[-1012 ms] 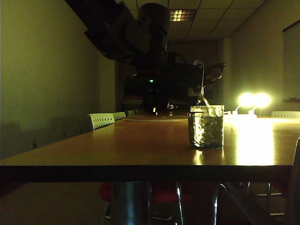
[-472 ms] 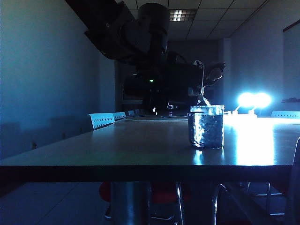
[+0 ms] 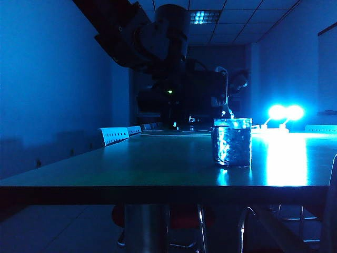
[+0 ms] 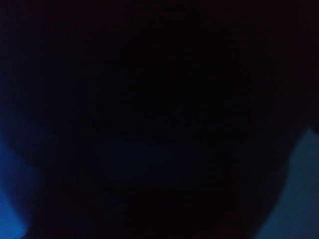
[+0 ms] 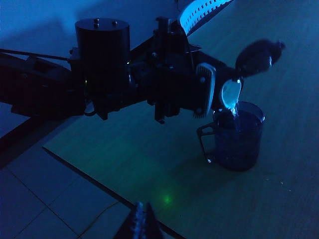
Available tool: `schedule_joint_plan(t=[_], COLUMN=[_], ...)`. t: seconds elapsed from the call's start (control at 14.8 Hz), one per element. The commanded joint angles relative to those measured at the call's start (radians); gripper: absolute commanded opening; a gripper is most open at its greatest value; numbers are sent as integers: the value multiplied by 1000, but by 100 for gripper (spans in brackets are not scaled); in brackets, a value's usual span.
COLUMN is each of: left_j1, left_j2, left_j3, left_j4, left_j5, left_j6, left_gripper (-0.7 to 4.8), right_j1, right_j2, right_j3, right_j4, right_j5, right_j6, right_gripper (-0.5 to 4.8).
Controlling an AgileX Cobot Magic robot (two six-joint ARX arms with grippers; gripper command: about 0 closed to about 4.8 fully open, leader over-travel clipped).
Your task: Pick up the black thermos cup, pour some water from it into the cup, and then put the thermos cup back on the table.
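Observation:
My left gripper (image 5: 212, 94) is shut on the black thermos cup (image 3: 184, 97), holding it tipped above the table (image 3: 131, 163). One pale ribbed finger (image 5: 204, 89) shows against the flask's side. The flip lid (image 5: 259, 56) hangs open, and a thin stream runs from the spout (image 5: 232, 94) into the cup (image 3: 231, 142), a bumpy clear glass (image 5: 238, 139) standing right below. The left wrist view is almost black, filled by the flask. My right gripper (image 5: 141, 221) is shut and holds nothing, off the table's edge and well away from the cup.
White chair backs (image 3: 114, 135) line the table's left side. Two bright lamps (image 3: 286, 112) glare at the far right, behind the cup. The table's edge (image 5: 99, 184) borders tiled floor with a thin cable. The left arm's dark links (image 5: 102, 50) reach over the table.
The room light has gone from yellow-green to blue. The thermos cup has rolled only slightly and still pours into the cup. Neither arm has shifted.

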Motion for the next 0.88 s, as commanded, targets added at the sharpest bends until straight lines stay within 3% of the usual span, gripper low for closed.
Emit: schedule_joint_plan(t=[0.07,0.74,0.88], left_j1=[-2,7,7], left_j2=[-16,-17,-18], left_j3=[10,9,9], left_j4=[56,56,67], left_j5=[7,-31,-45], left_j6=[-119,-705,-771], left_gripper=[332,332,331], right_j1=[0,0,0], right_j2=[0,0,0], right_j3=[5,5,5], right_j4=[12,13,13], right_j5=[-3,-3,-3], right_j6=[-3,-3,-3], right_gripper=[-1,-1,-1])
